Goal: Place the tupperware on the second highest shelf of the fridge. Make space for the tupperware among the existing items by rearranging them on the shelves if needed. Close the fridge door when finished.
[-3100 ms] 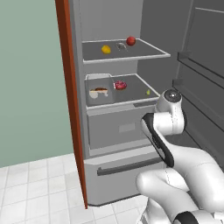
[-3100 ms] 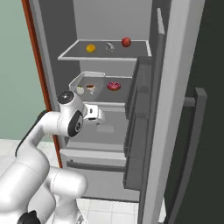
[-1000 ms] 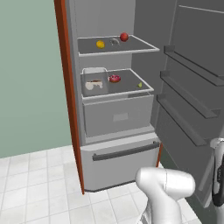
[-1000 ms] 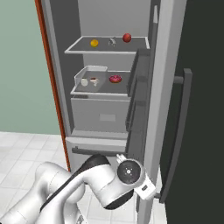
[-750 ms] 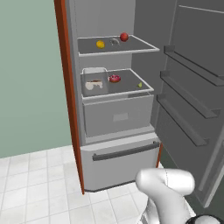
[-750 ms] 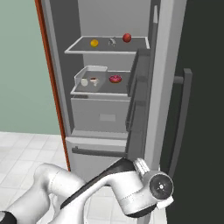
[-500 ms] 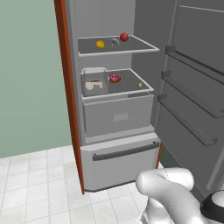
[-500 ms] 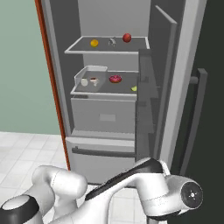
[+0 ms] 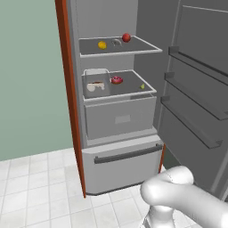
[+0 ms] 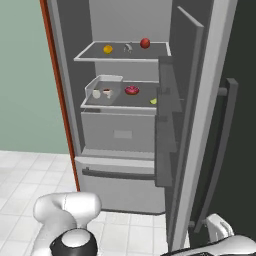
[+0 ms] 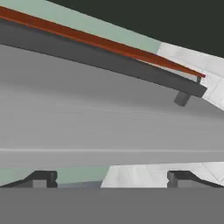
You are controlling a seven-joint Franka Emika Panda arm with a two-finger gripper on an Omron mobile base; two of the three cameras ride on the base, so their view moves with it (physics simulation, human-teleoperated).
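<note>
Grey all over, the tall cabinet fridge (image 9: 107, 22) stands wide open with red-brown trim (image 9: 71, 98) running down its left edge. On the upper wire-edged shelf (image 9: 147, 46) sit a yellow round fruit (image 9: 102, 45), a small grey object (image 9: 116, 42) and a red apple (image 9: 126, 38), spaced in a row. One shelf down (image 9: 133, 91), the clear tupperware box (image 9: 95, 82) sits at the left end with pale food inside, a pink doughnut (image 9: 116, 80) just beside it, and a tiny green lime (image 9: 142, 86) off near the right edge. From the right base view the same line-up reads clearly: tupperware (image 10: 102, 89), doughnut (image 10: 132, 90), lime (image 10: 153, 101). Below comes a plain grey bin, then the bottom pull-out drawer (image 9: 122, 171) with its dark bar handle (image 9: 128, 154), shut.

Swung open on the right, the tall flat grey fridge door (image 9: 200, 89) shows its inner shelf ledges; from the right base view we see its edge (image 10: 200, 125) and the long dark vertical bar handle (image 10: 222, 150) on the outside face. Down low, the white arm reaches round the outer side of that door, and the two-finger gripper (image 11: 111, 177) has its dark fingertips (image 11: 41, 178) spread wide apart with nothing between them, facing the door's flat grey panel (image 11: 109, 122) with the dark handle bar (image 11: 131, 70) slanting across above.
</note>
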